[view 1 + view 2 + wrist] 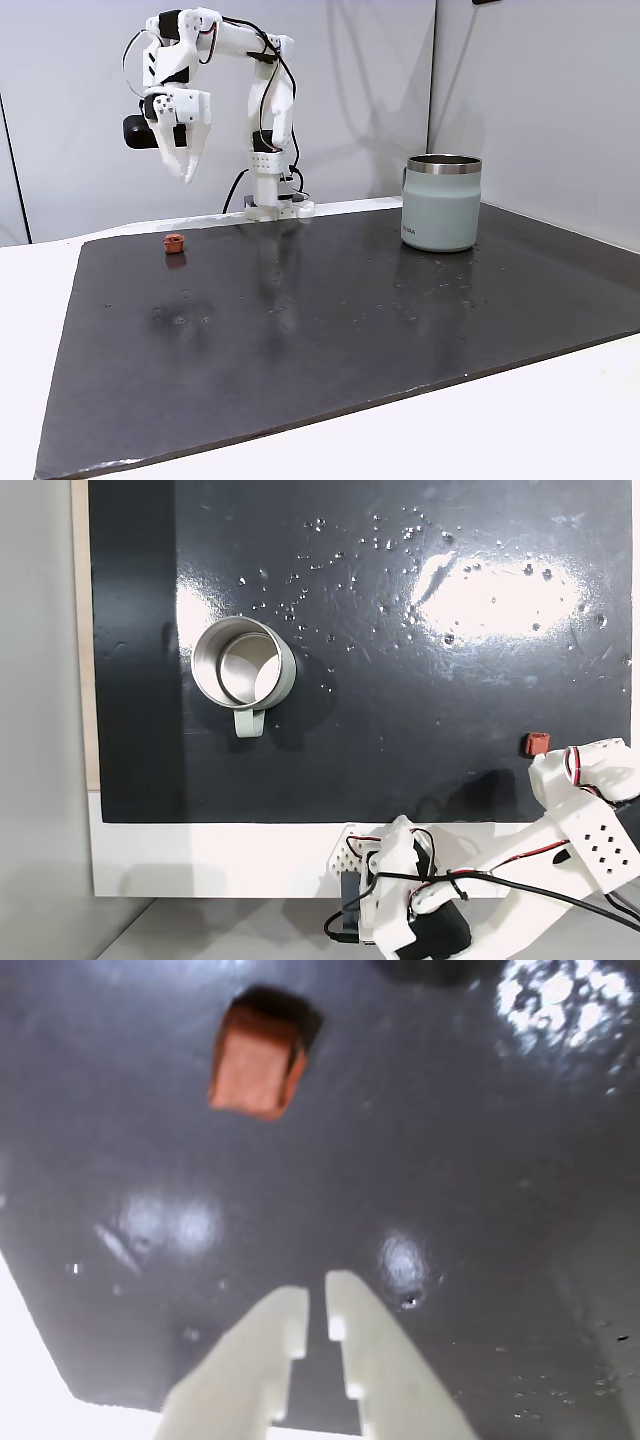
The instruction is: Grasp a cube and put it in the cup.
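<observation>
- Wrist view: the tool (317,1305) enters from the bottom edge, its two pale fingers (255,1360) nearly together with only a narrow slit between the tips and nothing held between them.
- The cube (256,1062), reddish-brown and somewhat blurred, lies on the dark glossy mat (450,1160) ahead of the fingertips and to their left, well apart from them.
- A fixed view from the front: the white arm (262,90) stands at the far edge of the worktop (560,410), with the tool (187,172) hanging in the air, tips pointing down, above and slightly behind the cube (174,241).
- The cube rests on the mat (330,330) near its far-left corner; the tool does not touch it.
- The cup (441,202), pale sage-green with a steel rim, stands upright on the mat to the right, well apart from the cube.
- A fixed view from above: the cup (243,663) shows its open steel interior, handle (247,723) turned toward the arm's side of the mat.
- Here the cube (536,743) sits near the right edge, just beside the white arm (585,810) that reaches over it.
- Water droplets (400,535) are scattered on the mat (400,680) on the side far from the arm.
</observation>
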Action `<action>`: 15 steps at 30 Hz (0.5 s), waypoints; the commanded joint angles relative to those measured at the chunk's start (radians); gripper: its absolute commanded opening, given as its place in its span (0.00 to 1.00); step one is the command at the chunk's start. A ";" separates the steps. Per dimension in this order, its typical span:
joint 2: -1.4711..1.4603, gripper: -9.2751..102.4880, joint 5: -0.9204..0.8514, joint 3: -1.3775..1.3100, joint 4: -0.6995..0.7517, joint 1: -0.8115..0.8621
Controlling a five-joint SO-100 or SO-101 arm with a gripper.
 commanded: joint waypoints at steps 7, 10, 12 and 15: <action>-0.091 0.08 0.020 -0.061 0.015 0.083; -0.097 0.12 0.020 -0.061 0.011 0.084; -0.103 0.18 0.020 -0.061 0.009 0.084; -0.114 0.27 0.018 -0.063 0.006 0.083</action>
